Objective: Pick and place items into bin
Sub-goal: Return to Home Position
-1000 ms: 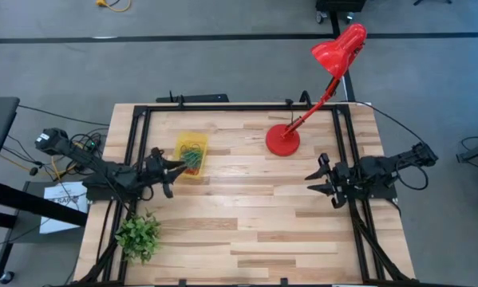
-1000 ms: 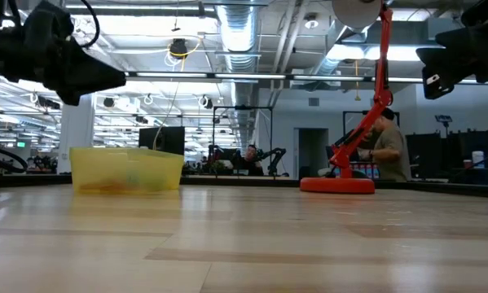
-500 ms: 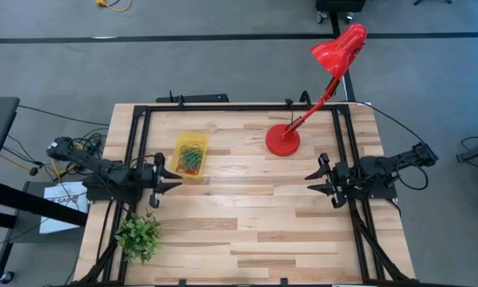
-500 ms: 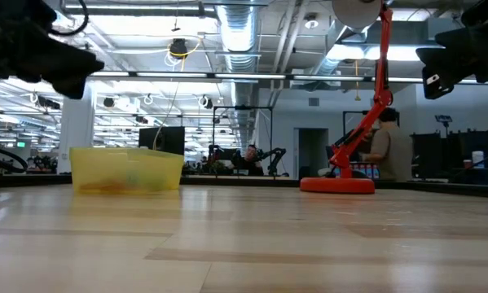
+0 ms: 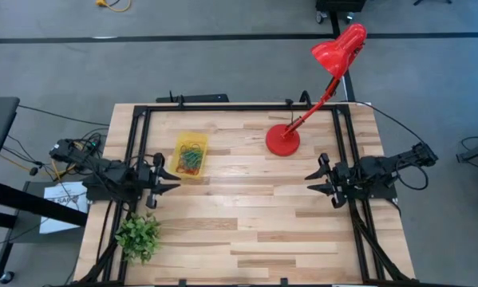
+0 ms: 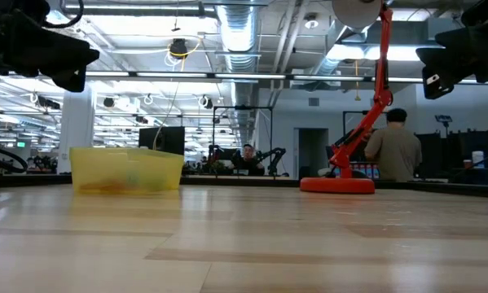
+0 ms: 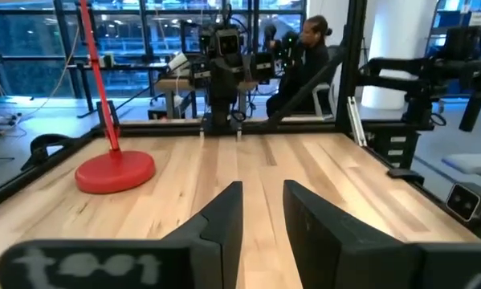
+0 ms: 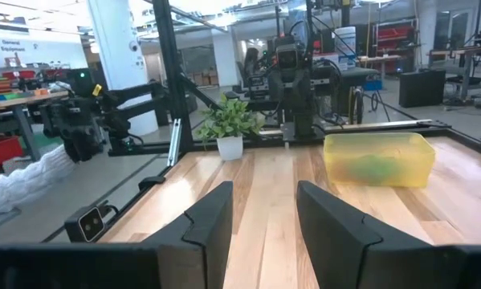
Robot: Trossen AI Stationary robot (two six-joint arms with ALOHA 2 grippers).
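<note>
High view: yellow bin (image 5: 178,156) with coloured bands (image 5: 192,158) inside; left gripper (image 5: 173,178) and right gripper (image 5: 309,183) both spread, empty.

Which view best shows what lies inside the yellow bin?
The high view: it looks straight down into the bin, so the coloured bands, mostly green, show directly. The low and right wrist views see only blurred colour through its side wall. The left wrist view misses it.
</note>
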